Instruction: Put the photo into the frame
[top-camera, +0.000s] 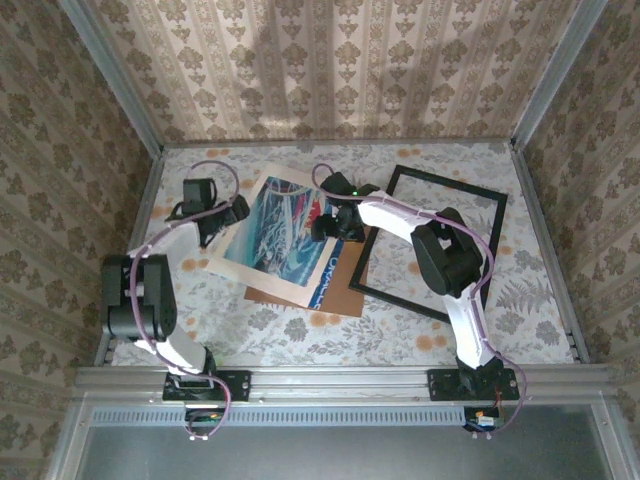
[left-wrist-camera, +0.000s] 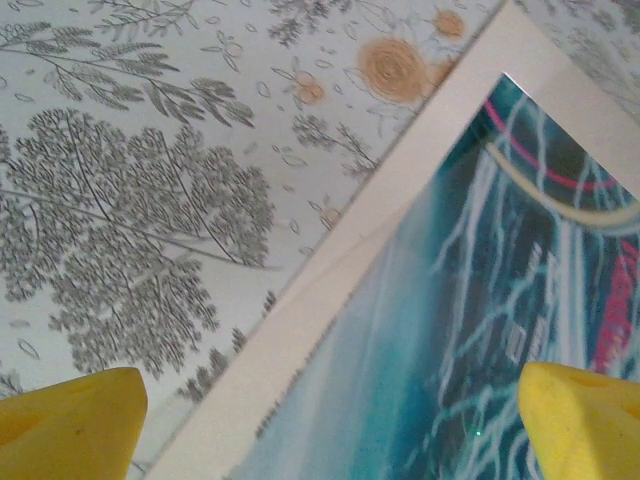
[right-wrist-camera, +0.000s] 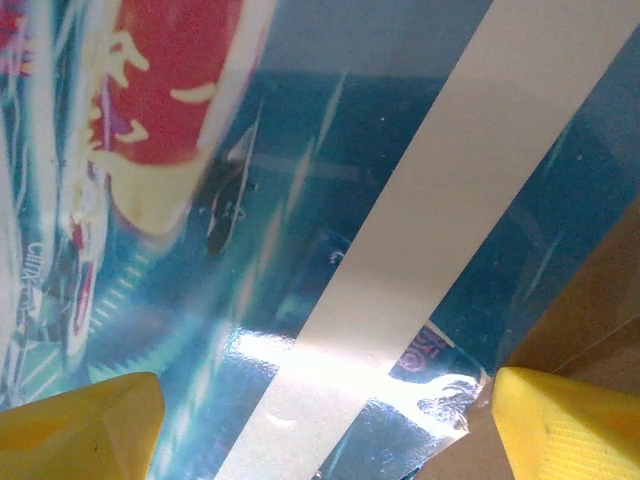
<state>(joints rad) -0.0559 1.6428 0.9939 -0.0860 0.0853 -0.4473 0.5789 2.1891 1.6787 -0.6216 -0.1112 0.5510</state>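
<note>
Top external view: we see both arms bent low over a table dressed in a pale floral cloth (top-camera: 300, 335). It is boxed in on three sides by walls of beige damask wallpaper (top-camera: 330, 70), and a metal rail (top-camera: 340, 380) runs along the near edge. The photo (top-camera: 283, 238) lies face up and askew between the two tools, partly covering a brown backing board (top-camera: 348, 262). The left gripper (top-camera: 226, 220) sits at the print's left edge, and the right gripper (top-camera: 335, 224) hangs over its right side. To the right of that gripper the frame (top-camera: 451, 182) lies flat, with cloth showing through its opening. Its left edge lies over the board.

From the left wrist, the yellow fingers (left-wrist-camera: 70, 420) stand spread wide, one over cloth and one over the print, with the cream border running between them. From the right wrist, the fingers (right-wrist-camera: 570, 430) are likewise parted, one above the glossy print and one above the brown board, gripping neither.
</note>
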